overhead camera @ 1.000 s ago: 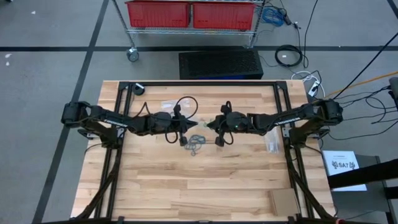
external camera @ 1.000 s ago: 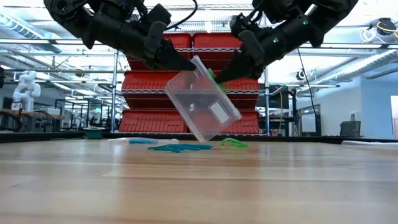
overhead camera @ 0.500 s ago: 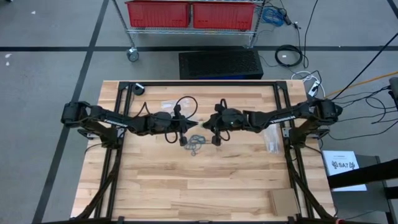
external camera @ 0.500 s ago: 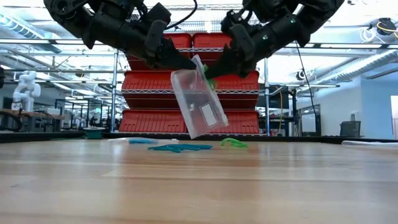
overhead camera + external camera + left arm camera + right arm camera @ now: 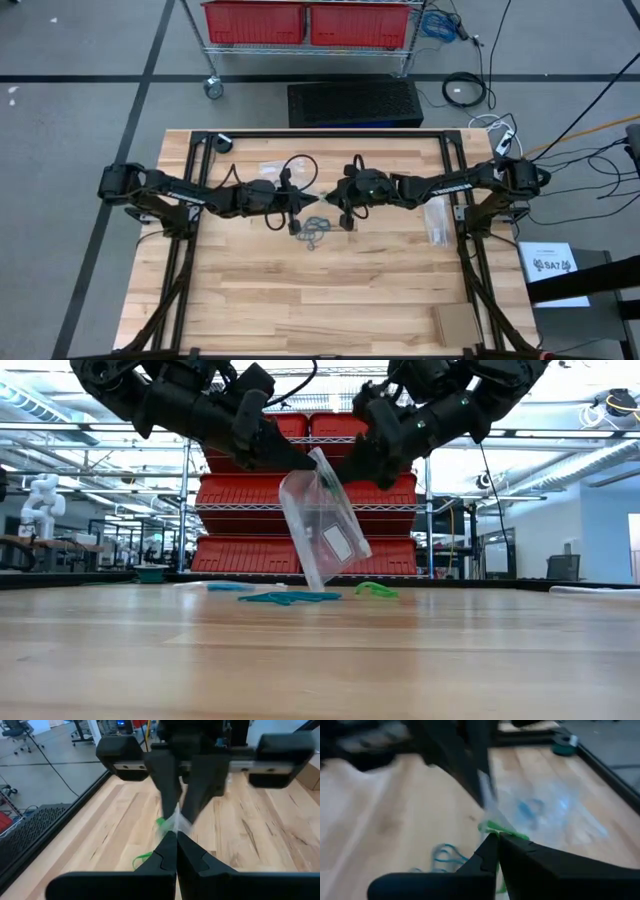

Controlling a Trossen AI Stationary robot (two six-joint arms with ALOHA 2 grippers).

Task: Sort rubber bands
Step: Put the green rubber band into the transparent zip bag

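Near the centre of the high view, above the wooden table (image 5: 300, 290), the left gripper (image 5: 305, 462) and the right gripper (image 5: 345, 472) meet, and the left one is closed on the top edge of one clear plastic bag (image 5: 322, 530). The bag hangs in the air, in the upper middle of the low view, tilted, with its lower corner close to the table top. A green rubber band (image 5: 496, 827) seems to be pinched at the bag mouth by the right fingers; whether it is inside the bag I cannot tell. The other rubber bands (image 5: 290, 597) lie on the table just under the grippers, blue and green ones.

To do this step well, I think the left gripper must hold the bag firmly while the right lets the green band go inside its mouth, so the band falls in and the thin plastic does not slip out.
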